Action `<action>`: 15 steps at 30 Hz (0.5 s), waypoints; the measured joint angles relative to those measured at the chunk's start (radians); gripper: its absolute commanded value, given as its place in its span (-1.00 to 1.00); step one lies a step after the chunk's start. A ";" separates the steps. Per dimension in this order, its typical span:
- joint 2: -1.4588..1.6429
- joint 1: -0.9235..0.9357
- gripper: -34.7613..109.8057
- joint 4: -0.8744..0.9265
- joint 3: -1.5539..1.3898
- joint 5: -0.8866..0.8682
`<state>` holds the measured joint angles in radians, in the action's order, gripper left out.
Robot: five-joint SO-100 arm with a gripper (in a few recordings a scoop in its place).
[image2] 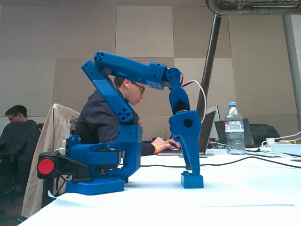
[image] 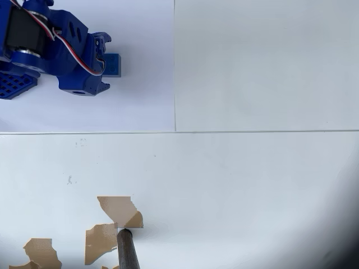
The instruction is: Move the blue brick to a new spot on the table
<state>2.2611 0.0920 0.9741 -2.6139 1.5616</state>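
No readable writing anywhere. Fixed view: brick (image2: 192,180) sits on table (image2: 235,197), gripper (image2: 189,170) reaching straight down onto it; bottle (image2: 233,129), laptop, seated person behind. Overhead view: brick (image: 113,65) on whiter panel, gripper (image: 104,66) touching; pinching or not, can't tell. Chipped brown patches (image: 119,210) near.

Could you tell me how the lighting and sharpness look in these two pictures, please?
Overhead view: bright, even light on the table, faint shadows, a dark vignette at the lower right corner. Fixed view: the hand and brick are sharp, the table is nearly blown out white, and the people behind look softer.
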 measured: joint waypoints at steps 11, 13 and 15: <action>-0.067 -0.092 -0.03 -0.034 0.000 -0.114; -0.100 -0.092 -0.06 -0.052 0.000 -0.114; -0.135 -0.087 -0.11 -0.075 0.000 -0.114</action>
<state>2.1261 0.0046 0.8989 -2.6139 1.4481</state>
